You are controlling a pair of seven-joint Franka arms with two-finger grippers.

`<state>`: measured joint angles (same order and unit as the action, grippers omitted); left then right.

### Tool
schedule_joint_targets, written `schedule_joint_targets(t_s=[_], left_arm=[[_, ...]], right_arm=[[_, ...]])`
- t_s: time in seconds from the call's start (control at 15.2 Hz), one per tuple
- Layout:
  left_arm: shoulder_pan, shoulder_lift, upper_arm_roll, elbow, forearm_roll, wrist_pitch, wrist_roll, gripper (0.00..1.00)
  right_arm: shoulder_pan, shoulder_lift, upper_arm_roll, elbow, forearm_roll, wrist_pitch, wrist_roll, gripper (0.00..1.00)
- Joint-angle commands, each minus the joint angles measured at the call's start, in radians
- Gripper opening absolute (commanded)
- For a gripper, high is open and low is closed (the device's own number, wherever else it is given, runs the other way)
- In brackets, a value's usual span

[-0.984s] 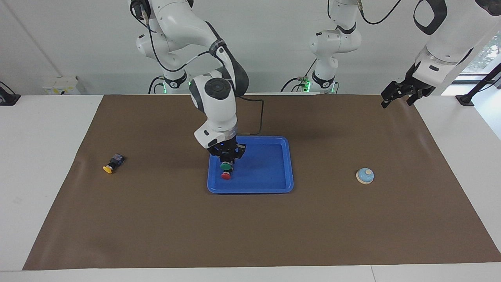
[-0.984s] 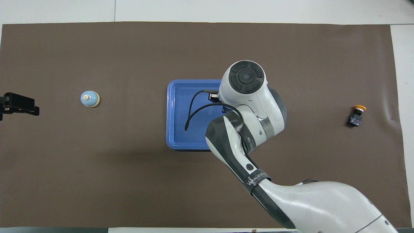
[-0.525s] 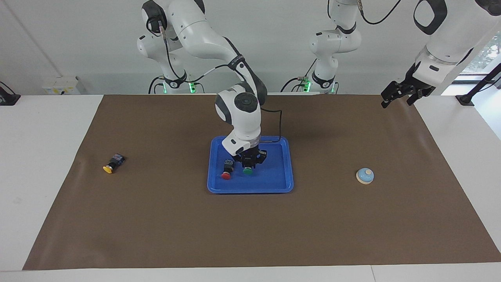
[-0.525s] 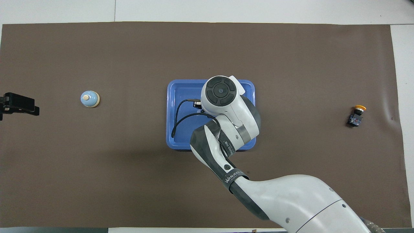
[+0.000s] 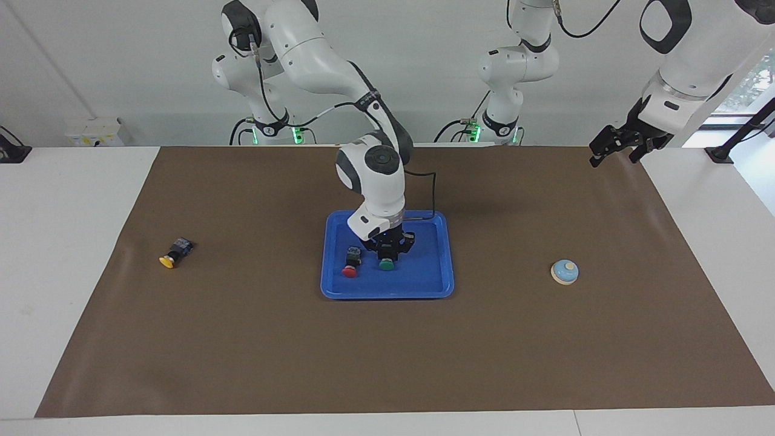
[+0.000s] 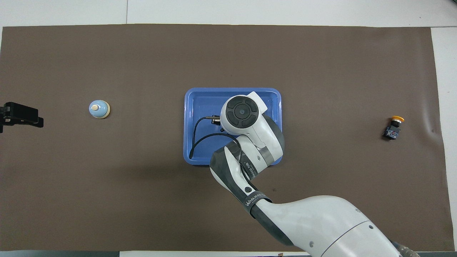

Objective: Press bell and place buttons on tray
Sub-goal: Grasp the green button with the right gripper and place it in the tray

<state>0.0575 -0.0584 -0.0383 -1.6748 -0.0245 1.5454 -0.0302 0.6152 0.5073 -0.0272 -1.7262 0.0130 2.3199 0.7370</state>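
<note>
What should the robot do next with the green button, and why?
Probably let go fully and lift the right hand straight up. The green button already sits down inside the blue tray, beside the red button, so it looks placed. The yellow button lies out on the brown mat toward the right arm's end, likely the next one to fetch. The left hand waits raised over the mat's edge.

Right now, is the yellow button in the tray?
No. In the facing view the yellow button lies on the brown mat toward the right arm's end of the table, well apart from the blue tray.
</note>
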Motion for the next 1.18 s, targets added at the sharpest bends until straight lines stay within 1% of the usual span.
schedule_joint_targets(t_s=[0.0, 0.26, 0.39, 0.46, 0.59, 0.72, 0.92, 1.12], left_arm=[[-0.005, -0.015, 0.003, -0.006, 0.021, -0.008, -0.002, 1.00], [-0.005, -0.014, 0.001, -0.006, 0.021, -0.008, -0.002, 1.00], [-0.005, -0.014, 0.003, -0.006, 0.021, -0.008, -0.002, 1.00], [-0.005, -0.014, 0.003, -0.006, 0.021, -0.010, -0.002, 1.00], [-0.005, -0.014, 0.003, -0.006, 0.021, -0.008, -0.002, 1.00], [-0.005, -0.014, 0.001, -0.006, 0.021, -0.008, -0.002, 1.00], [-0.005, -0.015, 0.003, -0.006, 0.021, -0.008, -0.002, 1.00], [-0.005, -0.014, 0.003, -0.006, 0.021, -0.008, -0.002, 1.00]], right_arm=[[0.001, -0.026, -0.003, -0.015, 0.008, -0.019, 0.025, 0.96], [-0.017, -0.027, -0.011, 0.086, 0.008, -0.160, 0.053, 0.99], [-0.055, -0.071, -0.016, 0.094, 0.005, -0.206, 0.050, 1.00], [-0.090, -0.105, -0.016, 0.088, 0.002, -0.235, 0.041, 1.00], [-0.143, -0.147, -0.017, 0.085, -0.002, -0.289, -0.004, 1.00], [-0.214, -0.185, -0.019, 0.079, -0.013, -0.344, -0.109, 1.00], [-0.348, -0.226, -0.020, 0.077, -0.018, -0.424, -0.267, 1.00], [-0.451, -0.248, -0.020, 0.057, -0.045, -0.494, -0.353, 1.00]])
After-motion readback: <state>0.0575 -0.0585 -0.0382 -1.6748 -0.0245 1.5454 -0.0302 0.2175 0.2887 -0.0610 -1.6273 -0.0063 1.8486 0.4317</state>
